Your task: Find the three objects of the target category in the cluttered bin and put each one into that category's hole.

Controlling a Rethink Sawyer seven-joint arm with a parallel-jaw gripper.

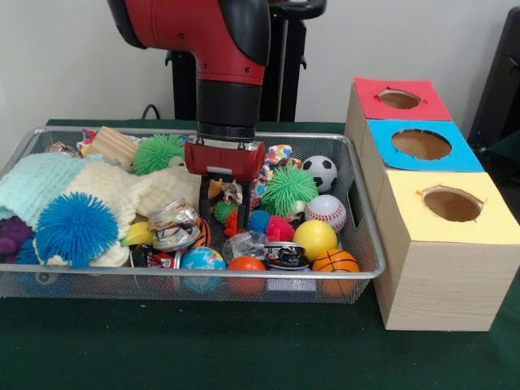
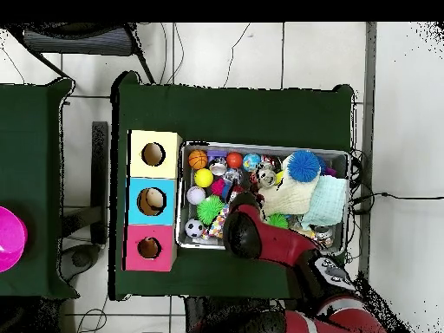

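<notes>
Plain pale wall behind, dark green cloth table, white tiled floor, second green table alongside.

The red and black arm comes down from above with its wrist tilted off straight down. Its tool hangs low, the two dark fingers standing parted below the red block.
</notes>
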